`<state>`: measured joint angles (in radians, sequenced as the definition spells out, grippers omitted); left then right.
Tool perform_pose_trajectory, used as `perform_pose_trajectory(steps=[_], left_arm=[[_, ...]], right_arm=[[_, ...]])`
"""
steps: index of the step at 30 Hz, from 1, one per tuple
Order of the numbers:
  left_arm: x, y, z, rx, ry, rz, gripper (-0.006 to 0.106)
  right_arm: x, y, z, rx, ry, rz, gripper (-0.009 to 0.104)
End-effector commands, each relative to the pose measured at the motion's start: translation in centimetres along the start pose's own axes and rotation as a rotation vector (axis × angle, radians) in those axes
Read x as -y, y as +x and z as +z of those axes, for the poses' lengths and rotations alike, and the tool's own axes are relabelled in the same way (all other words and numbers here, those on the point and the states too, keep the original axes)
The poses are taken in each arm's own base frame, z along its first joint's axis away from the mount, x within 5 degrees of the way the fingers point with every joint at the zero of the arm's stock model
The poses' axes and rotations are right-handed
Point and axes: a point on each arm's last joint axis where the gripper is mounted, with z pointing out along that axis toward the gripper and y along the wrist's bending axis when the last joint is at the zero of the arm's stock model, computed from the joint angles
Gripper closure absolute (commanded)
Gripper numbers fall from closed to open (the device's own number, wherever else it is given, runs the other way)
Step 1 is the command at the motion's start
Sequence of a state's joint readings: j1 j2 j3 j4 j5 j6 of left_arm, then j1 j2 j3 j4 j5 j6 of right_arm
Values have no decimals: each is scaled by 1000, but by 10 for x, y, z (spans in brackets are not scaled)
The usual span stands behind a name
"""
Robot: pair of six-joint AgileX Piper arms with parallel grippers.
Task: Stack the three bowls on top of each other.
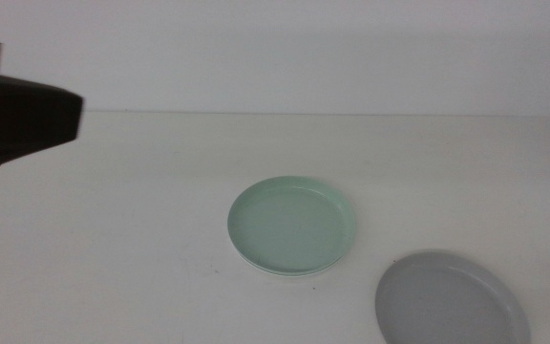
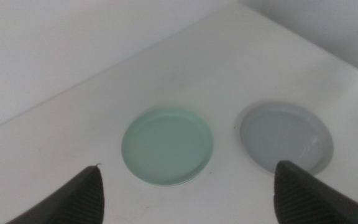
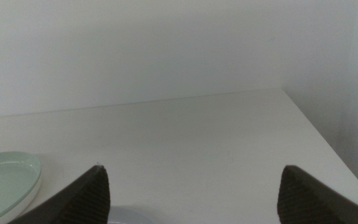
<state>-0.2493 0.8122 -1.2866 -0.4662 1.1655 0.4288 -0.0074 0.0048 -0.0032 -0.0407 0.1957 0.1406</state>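
Left pincer (image 2: 188, 186) and right pincer (image 3: 191, 190) both spread wide, empty

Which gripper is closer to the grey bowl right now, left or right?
Probably the right gripper: it is held open and level on the near side of the grey bowl, whose rim shows between its jaws. The left gripper, open, looks down on both bowls from higher, off to the table's left.

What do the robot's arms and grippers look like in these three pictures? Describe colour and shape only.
Little of the robot shows. In the middle view, the left arm is a dark, nearly black, blocky shape with a squared end. The left gripper shows two dark, matte jaws that taper to pointed tips. The right gripper has the same two dark wedge-shaped jaws. No cables, markings or labels are visible.
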Motion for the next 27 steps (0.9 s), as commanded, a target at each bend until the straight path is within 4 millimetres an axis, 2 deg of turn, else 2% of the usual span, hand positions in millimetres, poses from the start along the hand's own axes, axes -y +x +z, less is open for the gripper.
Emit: perform_pose_trajectory(steps=[1,24,25,27], left_arm=[[4,0,-8,29,-3,-14,7],[4,-4,-11,89,-23,-25,7],[4,-4,-11,89,-27,-24,7],[3,-4,-11,86,-33,-21,7]], right_arm=[[0,0,0,11,2,-9,2],[0,0,0,11,2,-9,2],[0,-4,0,50,1,-35,2],[0,-5,0,61,-6,20,2]])
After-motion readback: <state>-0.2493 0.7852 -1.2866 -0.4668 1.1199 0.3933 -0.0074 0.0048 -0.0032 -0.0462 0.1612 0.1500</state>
